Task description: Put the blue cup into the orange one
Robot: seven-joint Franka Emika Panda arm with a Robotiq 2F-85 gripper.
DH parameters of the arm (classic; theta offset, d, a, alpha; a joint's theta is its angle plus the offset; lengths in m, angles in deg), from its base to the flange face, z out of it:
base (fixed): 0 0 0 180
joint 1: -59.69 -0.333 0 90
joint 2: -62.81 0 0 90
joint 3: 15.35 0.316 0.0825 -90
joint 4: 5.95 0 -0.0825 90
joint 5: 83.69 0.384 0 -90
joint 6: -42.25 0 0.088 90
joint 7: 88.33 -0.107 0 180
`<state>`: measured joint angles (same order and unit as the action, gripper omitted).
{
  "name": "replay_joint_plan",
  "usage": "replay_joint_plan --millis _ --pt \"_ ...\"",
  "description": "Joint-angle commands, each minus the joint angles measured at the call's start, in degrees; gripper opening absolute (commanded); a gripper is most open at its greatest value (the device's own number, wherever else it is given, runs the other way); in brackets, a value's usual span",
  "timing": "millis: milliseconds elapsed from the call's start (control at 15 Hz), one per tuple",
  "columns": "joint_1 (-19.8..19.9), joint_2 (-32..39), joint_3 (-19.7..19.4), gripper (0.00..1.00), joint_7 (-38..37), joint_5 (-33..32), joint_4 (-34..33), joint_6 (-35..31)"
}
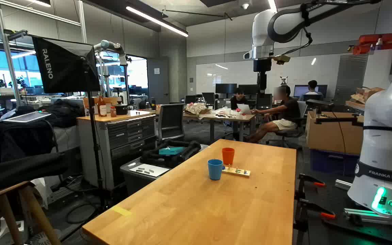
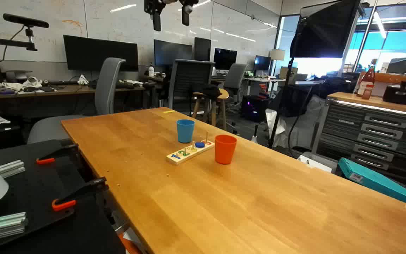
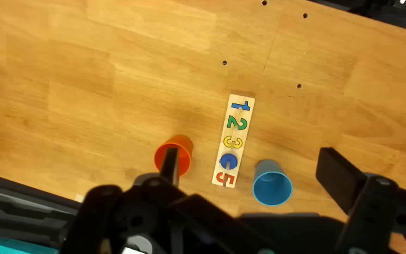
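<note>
The blue cup (image 1: 215,169) stands upright on the wooden table in both exterior views (image 2: 185,131); the wrist view shows its open, empty inside (image 3: 272,188). The orange cup (image 1: 228,156) stands upright a short way from it, with the number board between them; it also shows in an exterior view (image 2: 225,149) and in the wrist view (image 3: 174,155), partly covered by a finger. My gripper (image 2: 171,25) is open and empty, high above the table. In the wrist view its fingers (image 3: 248,158) are wide apart, with the blue cup showing between them far below.
A light wooden number board (image 3: 233,141) with pegs and a blue ring lies between the cups. The wooden table (image 1: 196,211) has black clamps (image 2: 79,192) with orange ends along the robot's side. A bin and teal box (image 1: 171,150) stand beside the opposite edge.
</note>
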<state>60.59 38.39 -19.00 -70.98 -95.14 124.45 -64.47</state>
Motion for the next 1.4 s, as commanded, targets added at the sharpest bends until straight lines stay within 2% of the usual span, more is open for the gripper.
replay_joint_plan --millis 0,267,333,600,733,867,1067,1200,1333 --pt "-0.3 0.0 -0.2 1.00 -0.1 -0.1 -0.3 0.1" --pt "-0.3 -0.1 -0.2 1.00 -0.1 -0.1 -0.6 0.1" --pt "-0.4 -0.1 0.4 1.00 -0.7 -1.1 0.5 -2.1" --pt "-2.1 2.7 6.4 1.00 -9.4 -4.9 6.4 -17.5" --pt "-2.6 6.9 10.6 1.00 -16.3 -8.0 8.3 -24.8" --pt "-2.5 12.9 14.6 1.00 -24.3 -12.2 7.8 -28.8" --pt "-3.1 22.9 17.7 1.00 -34.6 -17.7 3.9 -27.9" --pt "-4.7 29.4 17.1 1.00 -37.5 -17.5 0.3 -25.2" --pt "-6.4 35.9 15.4 1.00 -37.1 -15.0 -4.1 -22.6"
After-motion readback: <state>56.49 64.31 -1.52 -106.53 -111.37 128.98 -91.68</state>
